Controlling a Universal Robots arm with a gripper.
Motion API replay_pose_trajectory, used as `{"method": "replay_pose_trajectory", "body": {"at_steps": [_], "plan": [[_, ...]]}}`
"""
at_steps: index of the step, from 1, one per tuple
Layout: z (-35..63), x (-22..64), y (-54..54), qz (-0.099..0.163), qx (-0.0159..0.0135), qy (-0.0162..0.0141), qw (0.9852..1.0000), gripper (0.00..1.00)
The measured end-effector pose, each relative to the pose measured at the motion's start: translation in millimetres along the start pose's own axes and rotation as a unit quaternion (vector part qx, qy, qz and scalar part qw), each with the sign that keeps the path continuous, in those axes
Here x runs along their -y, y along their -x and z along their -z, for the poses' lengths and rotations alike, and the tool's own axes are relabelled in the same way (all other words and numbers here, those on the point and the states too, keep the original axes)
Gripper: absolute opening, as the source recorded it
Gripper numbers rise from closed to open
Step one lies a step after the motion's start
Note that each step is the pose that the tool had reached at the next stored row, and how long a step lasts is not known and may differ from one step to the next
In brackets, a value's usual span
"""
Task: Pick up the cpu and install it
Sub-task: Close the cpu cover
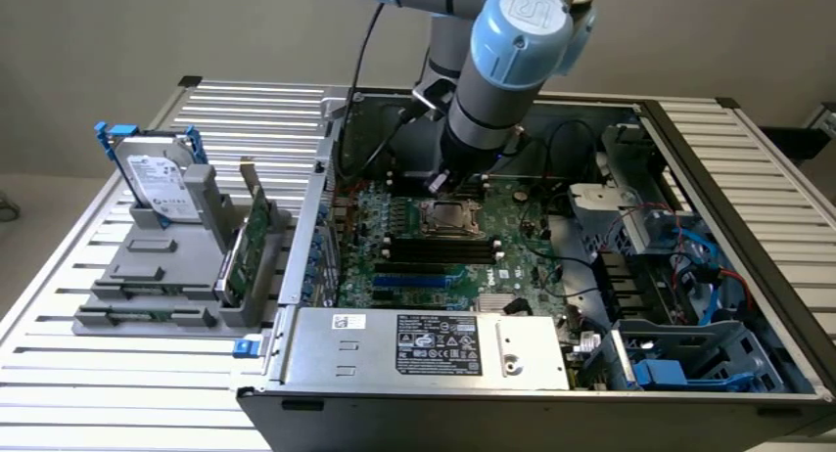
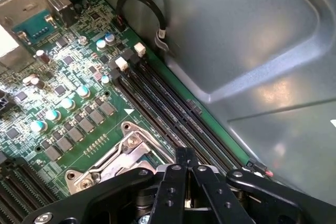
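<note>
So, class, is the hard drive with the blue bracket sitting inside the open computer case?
No, the hard drive stands upright in a grey holder on the table, outside the computer case, at the exterior view's left.

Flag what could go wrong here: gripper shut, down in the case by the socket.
1. The gripper hangs shut close by the socket; a slightly off descent could strike its metal frame.
2. The memory slots run right beside the socket, so the gripper's wide black body may clip them.
3. The cpu is in the socket, not pinched between the fingers; a knock from them might damage it.
</note>
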State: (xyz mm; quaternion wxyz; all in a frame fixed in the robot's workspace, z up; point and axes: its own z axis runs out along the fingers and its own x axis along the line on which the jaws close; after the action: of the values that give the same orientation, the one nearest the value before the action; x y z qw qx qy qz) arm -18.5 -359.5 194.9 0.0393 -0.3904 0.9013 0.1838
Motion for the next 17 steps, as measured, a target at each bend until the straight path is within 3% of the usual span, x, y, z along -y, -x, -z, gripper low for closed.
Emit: {"method": "replay_pose_trajectory", "body": {"at_steps": [6,9,11,17], "plan": [[-5.4,-1.6,2.3,-0.002,0.0005,-0.0005,1.0,0.11],[-7.3,-3.0,4.1,-0.002,0.0008,0.0015,1.0,0.11],[-7.1,-3.7,4.6,-0.004,-0.0021,0.0029,1.0,0.11],[-4.1,-5.5,6.0,-0.009,-0.0104,0.0122,0.9998,0.11]]}}
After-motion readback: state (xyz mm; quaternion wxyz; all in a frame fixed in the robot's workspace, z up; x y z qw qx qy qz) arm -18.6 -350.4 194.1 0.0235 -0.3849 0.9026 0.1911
